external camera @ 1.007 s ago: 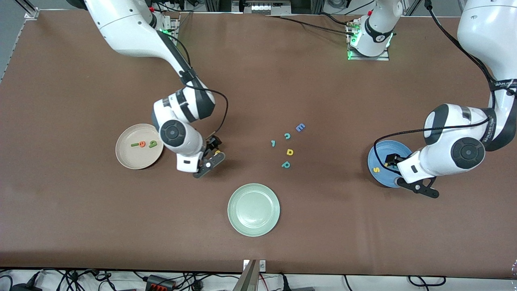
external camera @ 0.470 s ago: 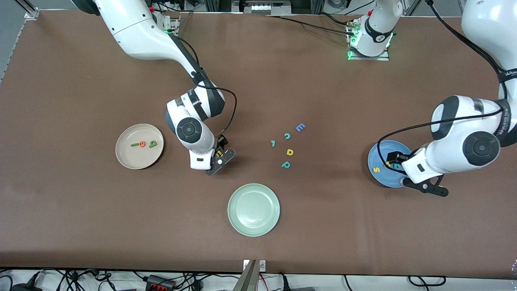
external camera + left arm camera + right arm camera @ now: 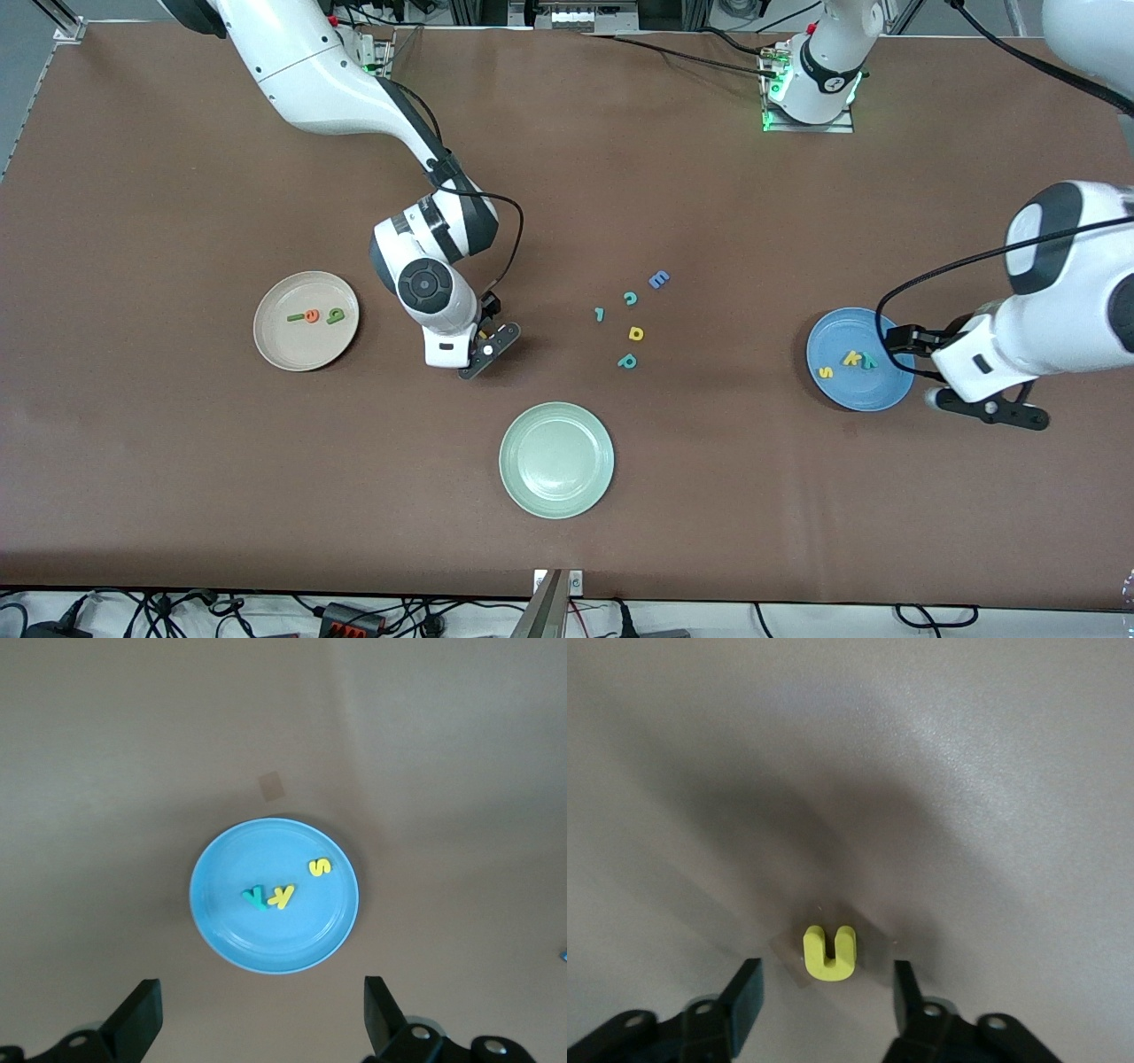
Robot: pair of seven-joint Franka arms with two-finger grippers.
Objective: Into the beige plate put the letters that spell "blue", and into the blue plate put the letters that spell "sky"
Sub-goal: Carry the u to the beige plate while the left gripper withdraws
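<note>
The smooth round beige plate (image 3: 306, 320) is lying toward the right arm's end of the brown table (image 3: 177, 461), holding foam b, l, e. The blue plate (image 3: 859, 359) is holding the yellow s (image 3: 319, 867), k and teal y. The right gripper (image 3: 826, 1001) is straddling the yellow u (image 3: 829, 952), fingers apart. The left gripper (image 3: 261, 1019) is hanging released near the blue plate's edge.

We see the blue plate (image 3: 275, 943) on the counter (image 3: 106, 771) holding yellow s (image 3: 319, 867), yellow k (image 3: 282, 896) and teal y (image 3: 254, 897); our left claw (image 3: 261, 1028) hangs spread.
</note>
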